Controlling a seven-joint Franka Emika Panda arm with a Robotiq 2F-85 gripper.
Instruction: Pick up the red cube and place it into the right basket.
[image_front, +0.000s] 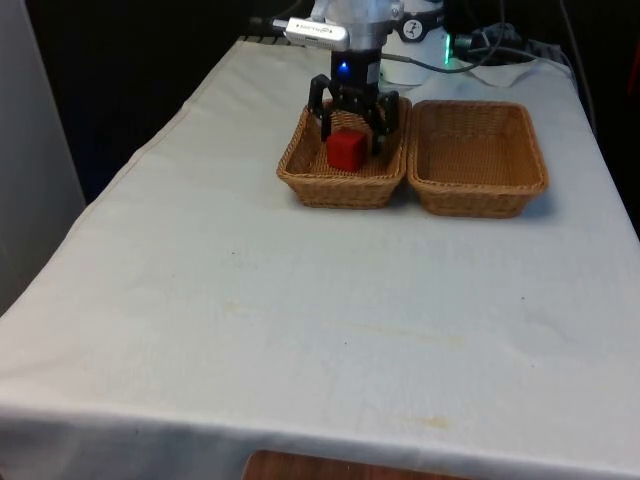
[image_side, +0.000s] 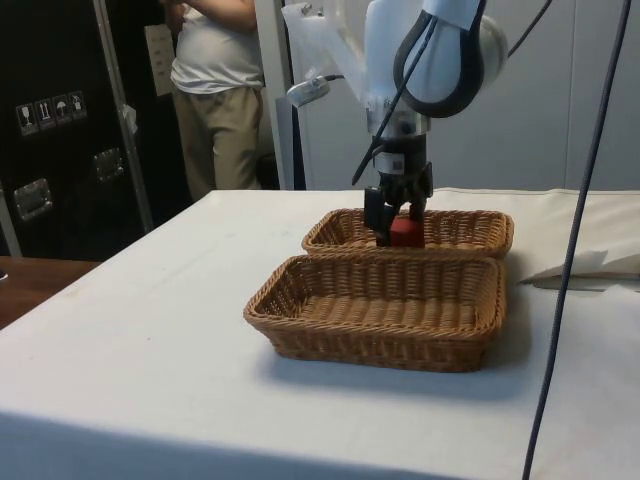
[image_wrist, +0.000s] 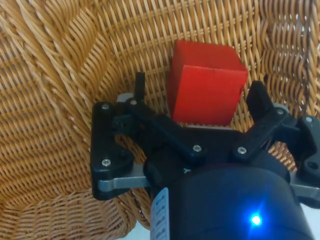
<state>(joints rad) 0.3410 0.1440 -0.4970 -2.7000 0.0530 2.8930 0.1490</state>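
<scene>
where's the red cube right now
The red cube sits in the wicker basket on the front view's left, between the open hand's fingers.

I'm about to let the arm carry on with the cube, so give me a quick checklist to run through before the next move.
1. Red cube located: ok, it sits in the basket on the front view's left.
2. Gripper lined up with the cube: ok, in the wrist view a finger stands at each side of it.
3. Fingers closed on the cube: not ok, one finger stands visibly apart from the cube's face.
4. Cube lifted: not ok, it rests low inside that basket.
5. Other basket free to receive the cube: ok, nothing lies inside it.
6. Person away from the arm: ok, standing beyond the table's end in the side view.
</scene>
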